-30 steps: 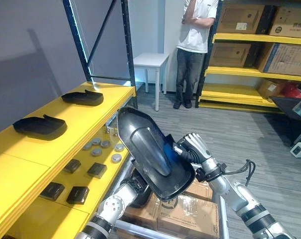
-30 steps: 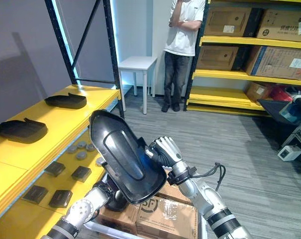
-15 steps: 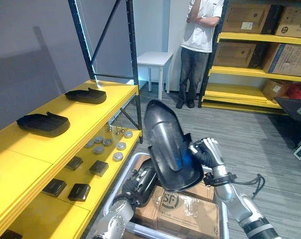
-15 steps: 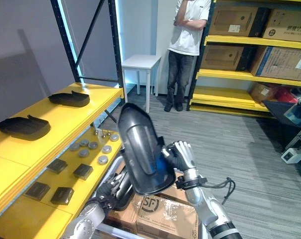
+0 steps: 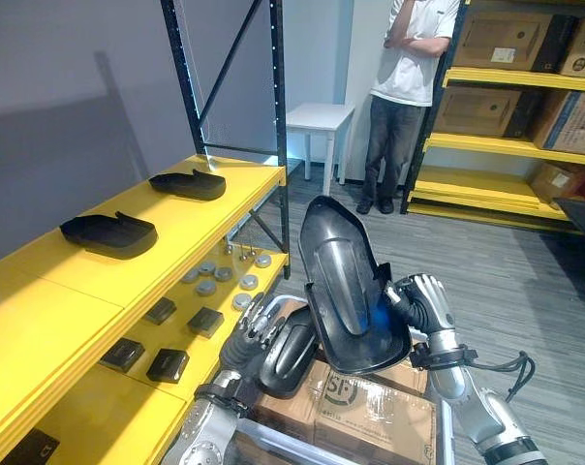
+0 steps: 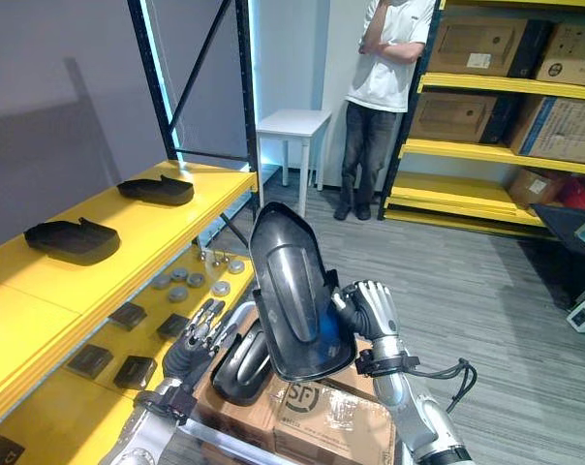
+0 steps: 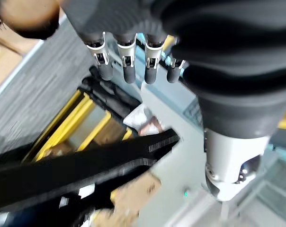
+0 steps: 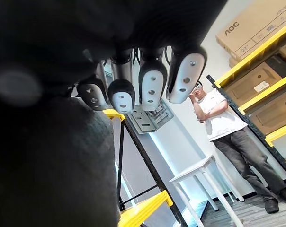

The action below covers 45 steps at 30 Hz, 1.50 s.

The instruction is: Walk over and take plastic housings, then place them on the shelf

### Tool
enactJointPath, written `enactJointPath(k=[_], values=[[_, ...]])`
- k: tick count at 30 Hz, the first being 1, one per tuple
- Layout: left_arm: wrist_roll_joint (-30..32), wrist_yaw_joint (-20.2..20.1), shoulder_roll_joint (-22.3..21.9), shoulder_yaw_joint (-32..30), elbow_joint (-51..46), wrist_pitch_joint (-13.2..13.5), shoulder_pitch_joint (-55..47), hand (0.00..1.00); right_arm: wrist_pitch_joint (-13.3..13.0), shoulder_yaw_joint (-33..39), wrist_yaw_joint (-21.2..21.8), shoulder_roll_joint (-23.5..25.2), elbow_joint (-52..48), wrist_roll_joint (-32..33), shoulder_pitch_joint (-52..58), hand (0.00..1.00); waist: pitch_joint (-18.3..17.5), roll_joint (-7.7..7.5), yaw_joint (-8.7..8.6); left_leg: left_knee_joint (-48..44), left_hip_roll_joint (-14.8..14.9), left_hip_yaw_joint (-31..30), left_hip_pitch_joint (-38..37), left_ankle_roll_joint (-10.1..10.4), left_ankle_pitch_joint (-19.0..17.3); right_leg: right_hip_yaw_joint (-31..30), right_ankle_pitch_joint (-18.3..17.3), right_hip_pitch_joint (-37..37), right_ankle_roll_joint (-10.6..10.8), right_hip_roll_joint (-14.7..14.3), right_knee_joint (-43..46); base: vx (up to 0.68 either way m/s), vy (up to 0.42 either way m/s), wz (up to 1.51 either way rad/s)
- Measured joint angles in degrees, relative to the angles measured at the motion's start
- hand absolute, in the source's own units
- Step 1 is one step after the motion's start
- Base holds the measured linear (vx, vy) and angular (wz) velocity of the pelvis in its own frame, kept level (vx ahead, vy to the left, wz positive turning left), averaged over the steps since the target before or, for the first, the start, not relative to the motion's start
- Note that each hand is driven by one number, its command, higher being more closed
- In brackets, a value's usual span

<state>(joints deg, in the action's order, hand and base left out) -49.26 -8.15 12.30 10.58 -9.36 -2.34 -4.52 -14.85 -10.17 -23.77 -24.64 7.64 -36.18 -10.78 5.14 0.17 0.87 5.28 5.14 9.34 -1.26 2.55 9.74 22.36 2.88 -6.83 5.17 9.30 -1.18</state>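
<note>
We find the right hand (image 5: 423,310) closed on the big housing (image 5: 346,291), its fingers (image 8: 152,85) curled over one edge. The part is held on end, slightly tilted, in the air off the front edge of the shelf (image 5: 41,320) and clear of it. The left hand (image 5: 246,341) is open, its fingers (image 7: 129,66) straight, just off the shelf's lower board. It sits beside the small housing (image 5: 288,354), and we cannot tell whether they touch. The small housing lies between that hand and the big housing, farther from the shelf than the hand. Two more housings rest on the shelf's top board, well apart: the near housing (image 5: 108,234) and the far housing (image 5: 188,184) toward the shelf's far end. The lower board carries grey discs (image 5: 220,281) and black blocks (image 5: 167,363). A box (image 5: 370,417) sits low, off the shelf's front edge. Beyond the shelf's far end stand a white table (image 5: 320,118) and a person (image 5: 409,68).
</note>
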Motion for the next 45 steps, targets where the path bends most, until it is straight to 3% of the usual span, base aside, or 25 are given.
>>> enactJointPath(k=[4, 8, 10, 16, 20, 23, 26, 27, 31, 35, 37, 41, 45], values=[[1.62, -1.45, 1.99, 2.63, -1.02, -2.66, 0.39, 0.0, -0.06, -3.8, 0.99, -0.27, 1.05, 0.07, -0.55, 1.0, -0.02, 0.03, 0.07, 0.0, -0.15, 0.01, 0.03, -0.05, 0.03, -0.01, 0.04, 0.13, 0.06, 0.13, -0.01, 0.0, 0.0, 0.0], [5.31, 0.56, 3.17, 2.72, -0.67, -6.67, 0.44, 0.0, -0.06, -5.95, 1.84, -1.55, 2.4, 0.36, -1.27, 1.0, -0.06, 0.11, 0.12, 0.0, -0.16, 0.01, 0.09, -0.08, 0.07, -0.06, 0.06, 0.27, 0.07, 0.12, 0.0, 0.0, 0.0, 0.0], [7.52, 3.34, 4.47, 4.14, 1.89, -9.32, 1.73, 0.0, -0.06, -8.84, 3.13, -3.06, 2.39, 0.86, -2.31, 1.0, -0.08, 0.15, 0.13, 0.0, -0.14, -0.02, 0.09, -0.04, 0.19, -0.11, 0.07, 0.31, 0.06, 0.09, 0.03, 0.0, 0.0, 0.0], [11.52, 9.75, 4.58, 10.52, 13.17, -13.38, 7.58, 0.0, -0.15, -14.84, 4.77, -2.9, 2.34, 1.78, -5.23, 1.0, -0.13, 0.23, 0.07, -0.01, 0.49, -0.33, 0.92, 0.02, 0.3, -0.2, 0.34, 0.41, -0.13, -0.29, -0.35, -0.01, -0.008, 0.02], [12.44, 15.52, 1.25, 12.99, 18.84, -14.15, 10.16, 0.0, -0.47, -16.85, 4.83, 0.06, 2.13, 2.06, -5.57, 1.0, -0.16, 0.2, 0.25, -0.02, 0.79, -0.36, 1.11, 0.15, 0.4, -0.18, 0.37, 0.54, -0.18, -0.63, -0.39, 0.0, 0.0, 0.0], [12.4, 20.29, -0.05, 12.84, 23.8, -13.14, 12.62, 0.0, -1.21, -18.75, 4.63, 1.35, 2.33, 2.07, -5.52, 1.0, -0.16, 0.21, 0.14, -0.02, 0.99, -0.36, 1.11, 0.24, 0.45, -0.22, 0.36, 0.56, -0.21, -0.88, -0.37, 0.0, 0.0, 0.0], [12.28, 24.75, -1.57, 12.56, 26.43, -9.6, 14.09, 0.0, -1.22, -19.34, 3.88, 3.11, 3.52, 2.05, -5.45, 1.0, -0.16, 0.21, 0.08, -0.02, 1.08, -0.22, 1.09, 0.26, 0.46, -0.47, 0.37, 0.67, -0.24, -0.94, -0.33, -0.01, -0.001, -0.02], [12.17, 25.35, -1.93, 12.33, 26.7, -9.18, 14.16, 1.0, -1.22, -19.37, 3.74, 3.21, 3.74, 2.02, -5.41, 1.0, -0.17, 0.2, 0.09, -0.02, 1.09, -0.15, 1.07, 0.27, 0.46, -0.55, 0.38, 0.69, -0.25, -0.94, -0.32, -0.01, 0.003, -0.06], [7.05, 28.26, -2.73, 12.11, 28.62, -5.0, 14.96, 1.0, -1.22, -19.38, 3.21, 4.29, 5.31, 2.06, -5.15, 1.0, -0.17, 0.18, 0.07, -0.02, 1.2, 0.12, 0.94, 0.3, 0.43, -0.96, 0.42, 0.77, -0.31, -1.02, -0.31, -0.01, 0.001, -0.03], [1.56, 28.75, -4.17, 10.99, 28.62, 1.87, 15.27, 1.0, -1.24, -19.29, 2.3, 4.92, 5.53, 2.64, -4.51, 1.0, -0.19, 0.16, 0.03, -0.02, 1.3, 0.32, 0.69, 0.38, 0.37, -1.19, 0.42, 0.69, -0.32, -1.1, -0.31, 0.0, -0.001, -0.02], [-1.48, 27.24, -4.42, 10.74, 28.61, 5.44, 15.33, 1.0, -1.27, -19.2, 1.24, 5.34, 5.53, 3.85, -3.69, 1.0, -0.21, 0.14, -0.01, -0.02, 1.35, 0.49, 0.54, 0.46, 0.32, -1.32, 0.42, 0.65, -0.32, -1.1, -0.32, 0.0, 0.0, -0.03], [-8.02, 21.38, -4.21, 10.77, 28.64, 8.43, 15.32, 1.0, -2.87, -18.92, -1.83, 6.35, 4.46, 5.19, -2.68, 1.0, -0.22, 0.12, -0.19, -0.02, 1.43, 0.7, 0.43, 0.54, 0.26, -1.46, 0.42, 0.64, -0.32, -1.07, -0.34, 0.0, 0.0, -0.01], [-14.88, 13.07, -4.09, 11.18, 28.64, 11.3, 15.31, 1.0, -6.82, -18.08, -4.28, 6.86, 1.94, 5.48, -2.57, 1.0, -0.32, 0.06, -0.02, -0.02, 1.5, 0.77, 0.42, 0.6, 0.22, -1.45, 0.41, 0.62, -0.32, -1.08, -0.38, 0.0, 0.0, 0.0]])
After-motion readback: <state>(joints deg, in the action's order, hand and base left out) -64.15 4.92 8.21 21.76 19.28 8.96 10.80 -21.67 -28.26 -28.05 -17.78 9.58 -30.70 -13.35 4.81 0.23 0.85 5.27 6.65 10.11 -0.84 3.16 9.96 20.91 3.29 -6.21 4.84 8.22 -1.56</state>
